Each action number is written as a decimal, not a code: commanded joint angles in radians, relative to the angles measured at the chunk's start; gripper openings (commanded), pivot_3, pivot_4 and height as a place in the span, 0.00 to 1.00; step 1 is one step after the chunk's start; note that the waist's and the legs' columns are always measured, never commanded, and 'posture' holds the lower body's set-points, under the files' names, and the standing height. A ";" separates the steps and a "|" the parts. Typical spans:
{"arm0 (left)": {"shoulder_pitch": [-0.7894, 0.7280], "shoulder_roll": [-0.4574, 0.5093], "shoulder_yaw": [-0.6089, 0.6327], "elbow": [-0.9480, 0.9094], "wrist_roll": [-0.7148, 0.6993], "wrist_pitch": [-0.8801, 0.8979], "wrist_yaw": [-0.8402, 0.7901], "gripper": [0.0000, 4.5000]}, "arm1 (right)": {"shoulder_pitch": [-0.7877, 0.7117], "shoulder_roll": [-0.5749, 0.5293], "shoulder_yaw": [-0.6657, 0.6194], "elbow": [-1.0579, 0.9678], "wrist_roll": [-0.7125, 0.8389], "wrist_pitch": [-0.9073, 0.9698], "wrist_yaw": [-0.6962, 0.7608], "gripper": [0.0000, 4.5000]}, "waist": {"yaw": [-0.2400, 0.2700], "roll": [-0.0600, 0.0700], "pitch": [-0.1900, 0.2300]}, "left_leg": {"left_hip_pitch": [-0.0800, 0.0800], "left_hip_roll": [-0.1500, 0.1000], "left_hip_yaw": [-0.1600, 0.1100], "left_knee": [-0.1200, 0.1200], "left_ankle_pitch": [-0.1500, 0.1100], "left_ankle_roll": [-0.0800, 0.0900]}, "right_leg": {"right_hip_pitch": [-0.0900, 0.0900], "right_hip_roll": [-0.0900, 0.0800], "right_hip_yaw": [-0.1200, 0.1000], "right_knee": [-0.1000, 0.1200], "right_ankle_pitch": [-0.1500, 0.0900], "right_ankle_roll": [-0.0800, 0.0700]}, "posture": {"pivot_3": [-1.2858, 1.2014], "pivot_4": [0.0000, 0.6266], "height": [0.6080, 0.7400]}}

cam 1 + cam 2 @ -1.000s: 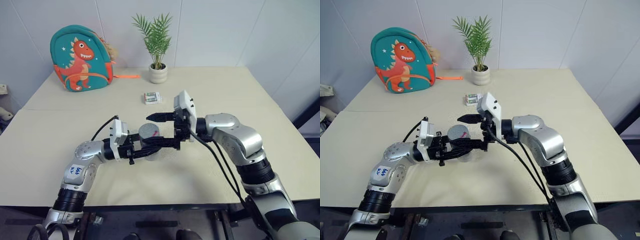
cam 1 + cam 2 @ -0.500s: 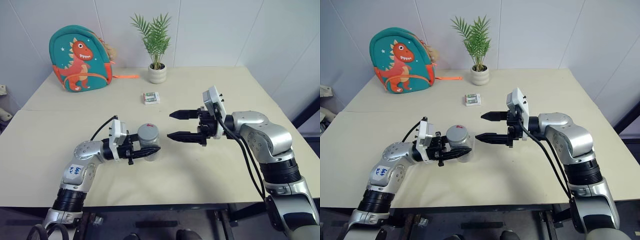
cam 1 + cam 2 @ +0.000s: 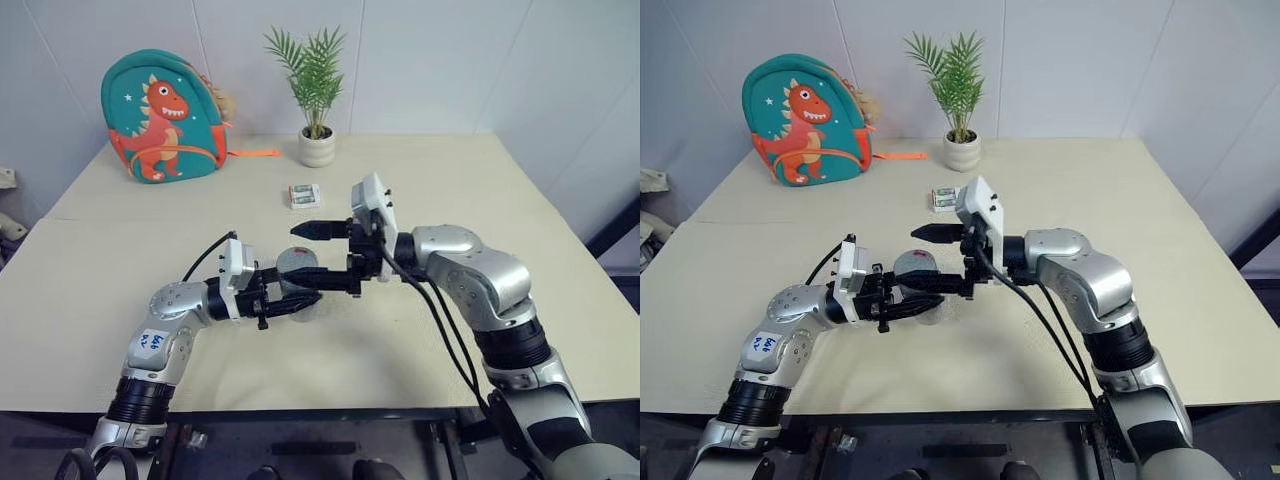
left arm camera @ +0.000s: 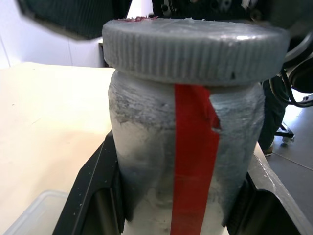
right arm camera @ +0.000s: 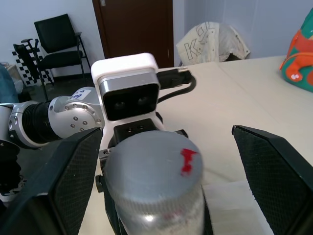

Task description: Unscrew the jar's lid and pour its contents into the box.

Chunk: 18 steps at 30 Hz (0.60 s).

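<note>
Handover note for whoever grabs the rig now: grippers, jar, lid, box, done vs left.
Left gripper: shut on the jar, holding it upright well above the table.
Right gripper: open, fingers on either side of the lid, not yet closed on it.
Lid: on the jar, red mark on top.
Box: clear tray on the table right beneath the jar; contents not visible through the jar wall.
Done: jar picked up, right gripper lined up at the lid.
Left: close on the lid, unscrew, remove it, tip the jar over the box.
</note>
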 commanded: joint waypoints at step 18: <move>-0.002 -0.001 0.006 -0.033 -0.012 -0.016 0.004 0.44 | -0.011 -0.068 -0.056 0.009 -0.031 -0.042 0.036 0.99 | 0.001 0.000 0.000 | 0.000 0.000 0.000 0.000 0.000 0.000 | 0.000 0.000 0.000 0.000 0.000 0.000 | 0.52 0.24 1.00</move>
